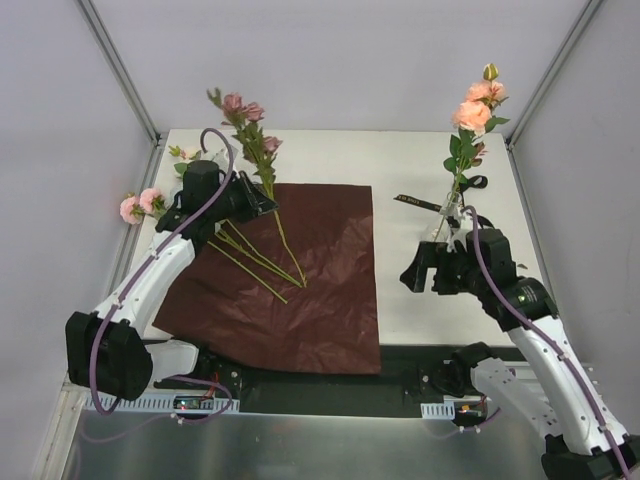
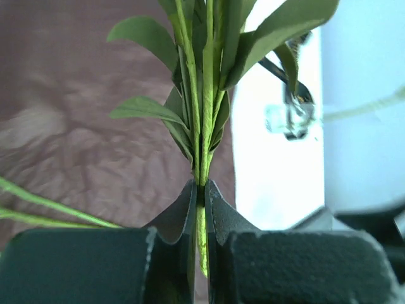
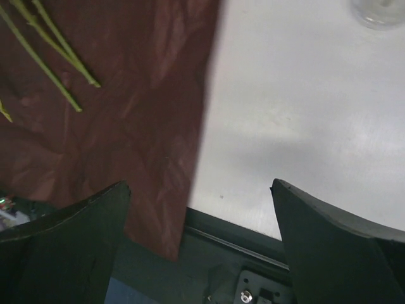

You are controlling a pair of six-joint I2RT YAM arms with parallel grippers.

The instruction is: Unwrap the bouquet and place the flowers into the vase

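One mauve rose stem (image 2: 201, 126), at ten o'clock, sits clamped in the left gripper (image 2: 200, 187), presumably bound for the vase (image 2: 288, 119); right gripper (image 3: 200, 183) gapes idle.

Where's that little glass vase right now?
In the top view the vase stands at the right, just beyond the right gripper and beside the black ribbon, with peach roses in it.
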